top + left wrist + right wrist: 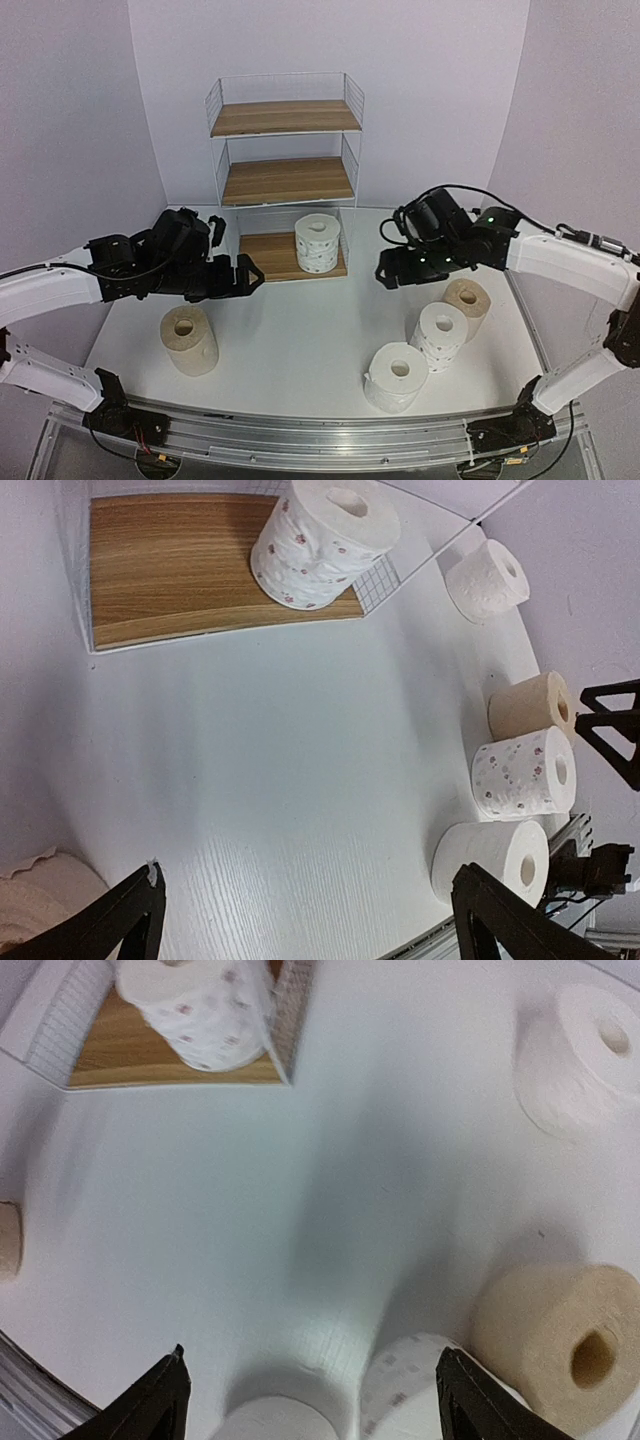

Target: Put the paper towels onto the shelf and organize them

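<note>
On the counter [300, 350], a tan roll [188, 338] stands to my left. A white roll [397, 375], a dotted roll [440, 335] and a second tan roll [467, 300] cluster to my right. My left end effector [252, 278] and right end effector [383, 275] hover spread, holding nothing. Beyond, the shelf [285, 118] carries one upright dotted shelf roll [318, 242] on its bottom board [268, 252].

The shelf [285, 180] has brown wood-grain boards and white wire; the dotted roll [318, 243] is white, the seven-o'clock roll [189, 340] tan.
</note>
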